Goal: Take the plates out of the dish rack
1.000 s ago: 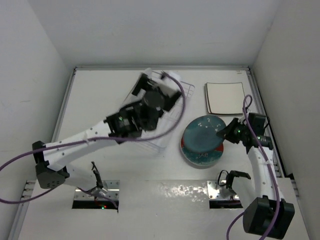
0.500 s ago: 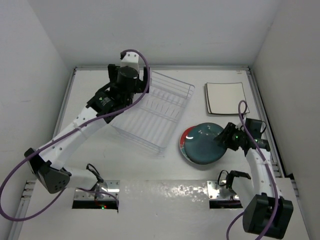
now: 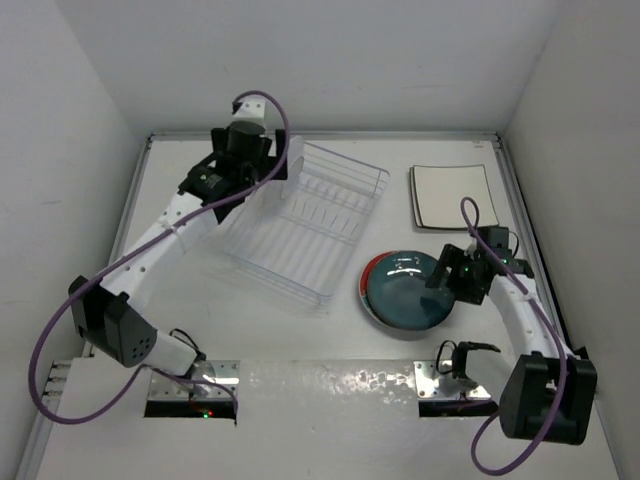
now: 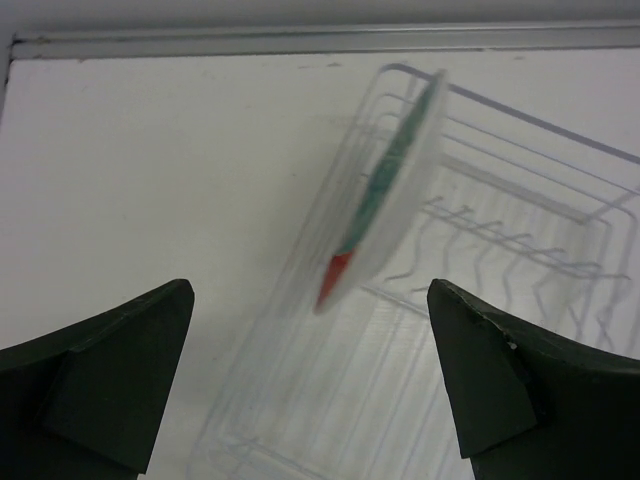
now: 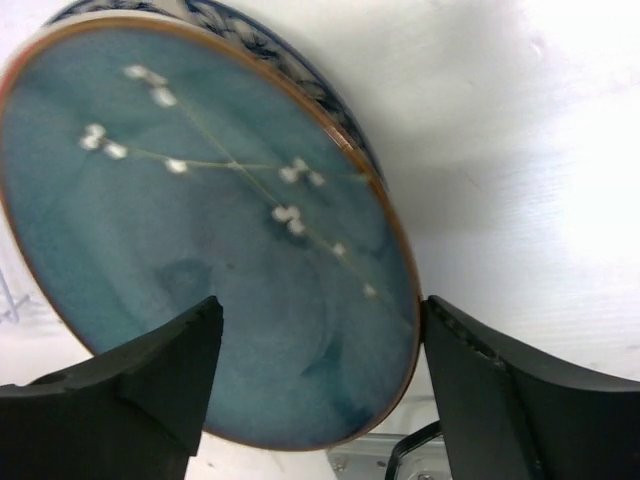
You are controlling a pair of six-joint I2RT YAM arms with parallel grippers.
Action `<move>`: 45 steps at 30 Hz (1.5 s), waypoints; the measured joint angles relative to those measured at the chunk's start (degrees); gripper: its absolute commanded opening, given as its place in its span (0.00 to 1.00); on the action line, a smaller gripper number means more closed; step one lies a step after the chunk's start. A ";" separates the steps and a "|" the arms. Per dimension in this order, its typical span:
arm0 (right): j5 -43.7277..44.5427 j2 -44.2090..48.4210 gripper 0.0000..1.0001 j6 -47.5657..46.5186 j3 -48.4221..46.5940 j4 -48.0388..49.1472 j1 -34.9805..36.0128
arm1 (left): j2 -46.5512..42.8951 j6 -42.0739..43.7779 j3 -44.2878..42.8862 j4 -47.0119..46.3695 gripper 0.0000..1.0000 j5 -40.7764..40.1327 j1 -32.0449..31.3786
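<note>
Left gripper (image 4: 308, 300), wide open, faces a plate (image 4: 395, 170) standing on edge in the dish rack (image 3: 300, 230).
Right gripper (image 5: 320, 305), also spread wide, is letting go of a teal plate (image 5: 200, 200) tilted up on a red plate beside the rack.

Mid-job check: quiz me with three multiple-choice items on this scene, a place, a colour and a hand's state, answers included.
1. Where is the teal plate, relative to the dish rack? A inside it; B right of it; C left of it.
2. Colour of the square plates? A cream; B red; C black.
3. The right hand is: A open at the teal plate's rim; B shut on it; C shut on the rack.
Answers: B, it lies beyond the rack's right side; A, pale cream faces; A, jaws stand wide apart.
</note>
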State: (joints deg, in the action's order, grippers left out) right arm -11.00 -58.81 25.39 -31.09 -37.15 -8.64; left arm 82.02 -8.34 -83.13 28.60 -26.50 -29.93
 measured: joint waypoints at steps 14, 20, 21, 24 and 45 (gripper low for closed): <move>6.29 -4.79 0.99 3.65 -5.33 0.50 7.41 | 2.23 -1.90 0.33 -0.09 1.00 6.03 6.78; 11.89 0.92 0.99 3.48 -8.70 -3.50 7.41 | 3.98 -2.40 -0.55 -0.44 0.93 9.22 6.95; 11.89 2.56 0.99 3.37 -9.53 -3.89 7.41 | 4.98 -2.08 -1.53 -0.13 0.91 10.69 7.21; 11.39 6.58 0.99 2.80 -12.76 -4.35 7.41 | 9.92 -0.94 -6.23 -0.07 0.83 16.13 8.35; 2.80 8.02 0.99 -1.46 -14.32 -5.95 7.41 | 29.79 2.45 -23.58 7.28 0.01 37.38 13.81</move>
State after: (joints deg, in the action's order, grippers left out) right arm -8.21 -50.78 23.92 -45.41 -43.09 -1.23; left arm 111.81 -5.89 -106.72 35.88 10.87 -16.12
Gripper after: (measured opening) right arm 0.985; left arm 0.157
